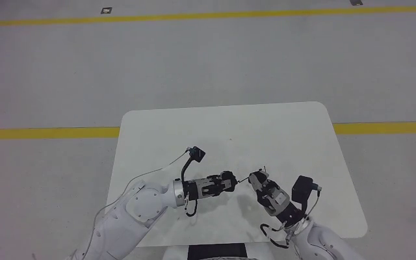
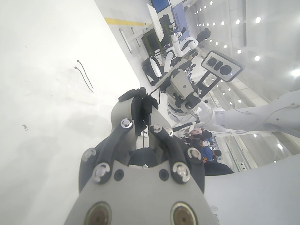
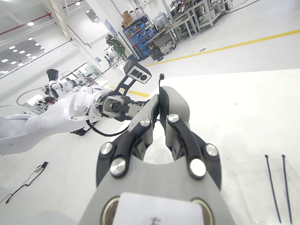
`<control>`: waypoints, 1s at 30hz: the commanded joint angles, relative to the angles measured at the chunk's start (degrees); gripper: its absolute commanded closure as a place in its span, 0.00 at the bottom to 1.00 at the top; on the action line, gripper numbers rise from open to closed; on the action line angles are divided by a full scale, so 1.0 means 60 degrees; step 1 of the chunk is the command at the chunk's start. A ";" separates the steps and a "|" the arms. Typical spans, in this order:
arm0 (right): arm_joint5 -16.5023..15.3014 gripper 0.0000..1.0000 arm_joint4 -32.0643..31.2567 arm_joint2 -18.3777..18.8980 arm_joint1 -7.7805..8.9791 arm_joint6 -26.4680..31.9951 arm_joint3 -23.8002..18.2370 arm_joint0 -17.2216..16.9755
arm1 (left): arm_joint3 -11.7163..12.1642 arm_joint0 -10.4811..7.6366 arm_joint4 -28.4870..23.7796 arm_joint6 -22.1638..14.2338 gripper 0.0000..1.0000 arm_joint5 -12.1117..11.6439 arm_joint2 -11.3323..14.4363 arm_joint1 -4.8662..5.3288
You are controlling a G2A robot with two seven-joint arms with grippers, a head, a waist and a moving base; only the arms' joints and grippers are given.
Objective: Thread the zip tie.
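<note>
The zip tie (image 3: 161, 80) hangs above the counter (image 1: 286, 130), spanning the small gap between the two arms. The right pincer (image 3: 160, 99) is closed on it just below the head, and the small square head sticks out past the fingertips. The left pincer (image 2: 140, 99) is closed on the thin strap farther along, which runs down between its fingers.

The tie is a narrow black plastic strip, very light. It looks springy rather than limp: it should bend easily across its flat face yet resist twisting, and a free tail would likely flick back if let go. Smooth nylon is apt to slip, so the ribbed black pads (image 3: 165, 101) on the right pincer suit it. The left pincer's fingers carry a ragged, cloth-like black covering.

For threading, a hold close behind the tip probably works best, leaving only a short stiff length to aim at the slot. The other hold belongs right beside the head, so that the opening is steady and unobstructed.

Two spare ties (image 3: 273, 188) lie flat and side by side on the matte white counter, well apart from the pincers.
</note>
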 commanded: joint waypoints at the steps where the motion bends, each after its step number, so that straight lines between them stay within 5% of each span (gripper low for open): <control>1: 0.0000 1.00 0.0003 -0.0006 -0.0015 -0.0008 0.0046 0.0032 | 0.0000 0.0000 0.0000 0.0000 1.00 0.0000 0.0000 0.0000; 30: 0.0000 1.00 -0.0100 0.0047 -0.0178 0.0029 0.0127 0.0078 | 0.0000 0.0000 0.0000 0.0000 1.00 0.0000 0.0000 0.0000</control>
